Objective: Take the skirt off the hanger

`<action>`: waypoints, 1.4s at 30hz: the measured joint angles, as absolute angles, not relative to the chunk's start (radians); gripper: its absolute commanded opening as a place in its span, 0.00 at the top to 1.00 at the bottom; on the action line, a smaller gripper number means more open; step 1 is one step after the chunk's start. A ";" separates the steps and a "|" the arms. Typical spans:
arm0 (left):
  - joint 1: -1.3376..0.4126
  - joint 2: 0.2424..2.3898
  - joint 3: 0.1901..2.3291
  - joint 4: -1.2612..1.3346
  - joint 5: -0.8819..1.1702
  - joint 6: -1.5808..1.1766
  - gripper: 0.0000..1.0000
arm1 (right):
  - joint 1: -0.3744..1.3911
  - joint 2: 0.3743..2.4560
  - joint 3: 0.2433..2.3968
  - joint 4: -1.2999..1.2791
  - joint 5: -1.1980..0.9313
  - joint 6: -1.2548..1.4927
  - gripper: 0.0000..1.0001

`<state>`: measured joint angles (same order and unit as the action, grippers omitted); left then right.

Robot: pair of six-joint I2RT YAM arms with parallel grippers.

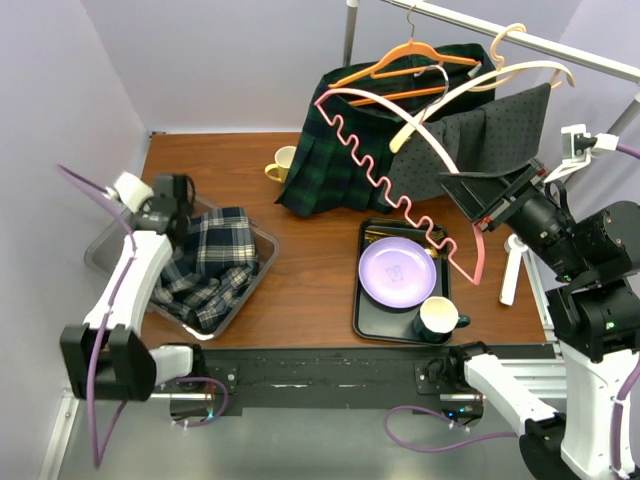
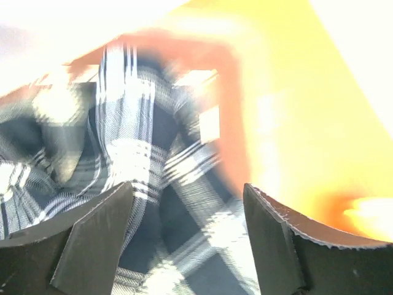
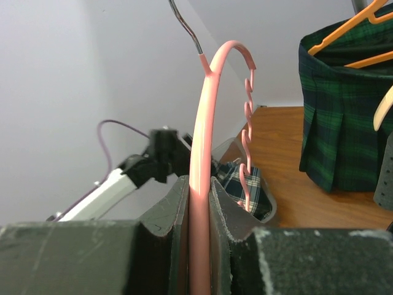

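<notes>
Left fingers: wide, empty, 9 o'clock.
Right fingers: clamped on pink hanger.
Skirt: in tray; go back down to grip it.

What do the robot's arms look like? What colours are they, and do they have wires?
The left arm and right arm have smooth white links joined by chunky black joints. Thin purple cables loop along them. The left gripper and right gripper each have two flat, dark grey fingers with rough, scuffed edges.

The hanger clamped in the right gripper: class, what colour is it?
The hanger is pink; right wrist view shows it best.
</notes>
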<state>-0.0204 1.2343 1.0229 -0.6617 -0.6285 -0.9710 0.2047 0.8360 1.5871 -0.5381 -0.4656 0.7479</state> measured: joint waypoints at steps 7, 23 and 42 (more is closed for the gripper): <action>-0.020 1.023 1.045 -0.458 -0.363 -0.683 0.02 | 0.205 0.830 1.586 -0.535 -0.466 0.749 1.00; -0.223 1.220 0.764 -0.382 -0.234 -0.513 0.59 | 0.205 0.829 1.567 -0.522 -0.466 0.771 1.00; 0.047 1.094 0.828 -0.492 -0.546 -0.593 1.00 | 0.205 0.830 1.592 -0.523 -0.466 0.765 1.00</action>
